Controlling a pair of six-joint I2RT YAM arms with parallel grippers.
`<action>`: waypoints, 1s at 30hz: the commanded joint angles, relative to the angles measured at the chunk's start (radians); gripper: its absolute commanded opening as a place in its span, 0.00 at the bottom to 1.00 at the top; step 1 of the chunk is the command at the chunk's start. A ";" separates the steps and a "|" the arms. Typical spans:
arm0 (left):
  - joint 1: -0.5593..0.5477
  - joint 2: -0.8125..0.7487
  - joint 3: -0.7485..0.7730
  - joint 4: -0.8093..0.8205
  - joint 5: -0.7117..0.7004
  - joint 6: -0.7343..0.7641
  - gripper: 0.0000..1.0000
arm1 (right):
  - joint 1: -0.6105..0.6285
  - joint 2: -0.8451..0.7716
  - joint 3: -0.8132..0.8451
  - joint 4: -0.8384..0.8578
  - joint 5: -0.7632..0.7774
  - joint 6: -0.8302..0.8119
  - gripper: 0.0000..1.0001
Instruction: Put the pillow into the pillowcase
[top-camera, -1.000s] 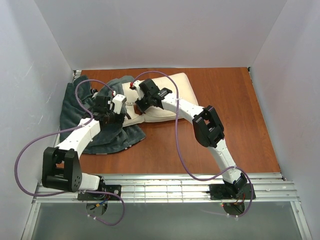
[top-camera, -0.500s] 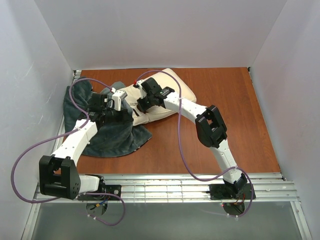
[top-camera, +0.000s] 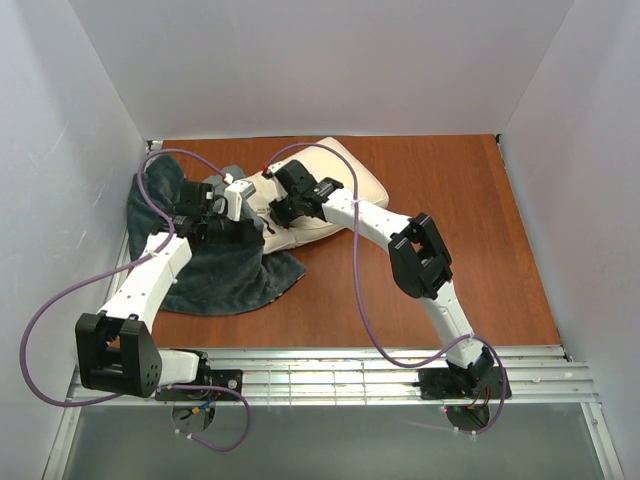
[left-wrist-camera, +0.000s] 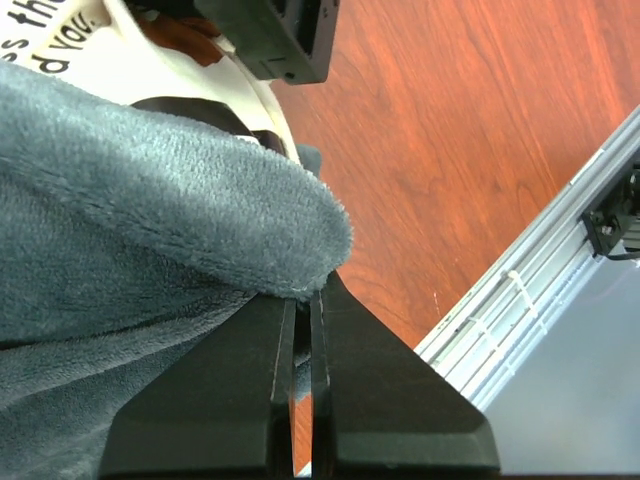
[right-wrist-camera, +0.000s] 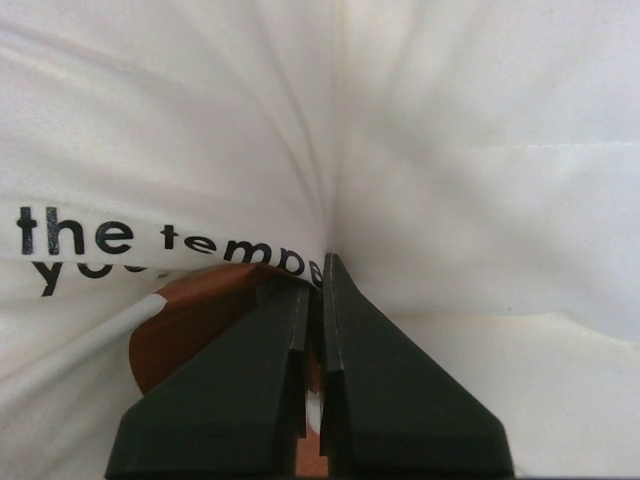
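The left arm is reaching far and slightly right from its base, running close along the left wall (top-camera: 60, 200). The left claw (left-wrist-camera: 303, 298) is pressed together on a fold at the edge of the grey-teal pillowcase (top-camera: 215, 270). The right arm is bending leftward across the bench (top-camera: 460, 220), its right claw (right-wrist-camera: 318, 270) pinching a pucker of the cream pillow (top-camera: 335, 180) beside the printed text. The pillow is lying at the far centre, its left end touching the pillowcase, which is crowding the left wall. Bare wood is showing right of and nearer than the pillow.
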 joint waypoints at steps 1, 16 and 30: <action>-0.022 -0.129 0.054 -0.059 0.316 -0.012 0.00 | -0.021 0.024 -0.024 0.039 0.146 0.037 0.01; -0.014 -0.034 0.094 -0.029 -0.127 -0.054 0.03 | -0.049 -0.005 -0.050 0.078 0.263 0.010 0.01; -0.021 0.040 0.008 0.235 0.119 -0.218 0.00 | 0.011 -0.071 -0.080 0.090 -0.079 0.166 0.01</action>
